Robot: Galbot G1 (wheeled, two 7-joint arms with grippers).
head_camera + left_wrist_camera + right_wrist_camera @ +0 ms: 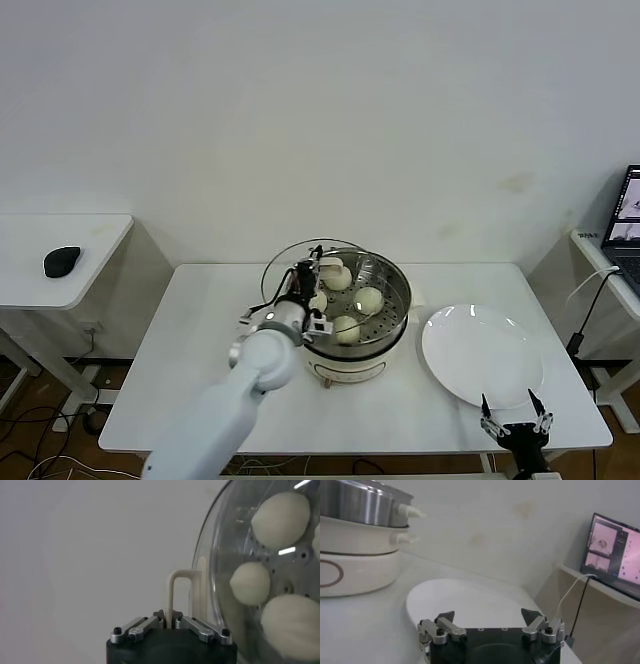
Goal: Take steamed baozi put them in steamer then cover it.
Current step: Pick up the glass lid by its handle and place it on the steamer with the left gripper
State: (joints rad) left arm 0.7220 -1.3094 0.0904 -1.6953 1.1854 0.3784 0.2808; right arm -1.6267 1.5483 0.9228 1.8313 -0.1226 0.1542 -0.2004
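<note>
The steel steamer (385,290) stands on its cream pot base (350,368) at the table's middle. Four cream-white baozi (369,299) show inside it, one partly behind my left gripper. My left gripper (312,270) is shut on the cream handle (176,587) of the clear glass cover (292,258), holding it roughly flat above the steamer, a little to the left. In the left wrist view, the baozi (250,582) show through the cover's glass (235,535). My right gripper (515,412) is open and empty at the table's front right, just short of the white plate.
An empty white plate (482,355) lies right of the steamer, also in the right wrist view (470,600). A side table with a black mouse (62,261) stands on the left. A laptop (628,225) and cable sit on the right.
</note>
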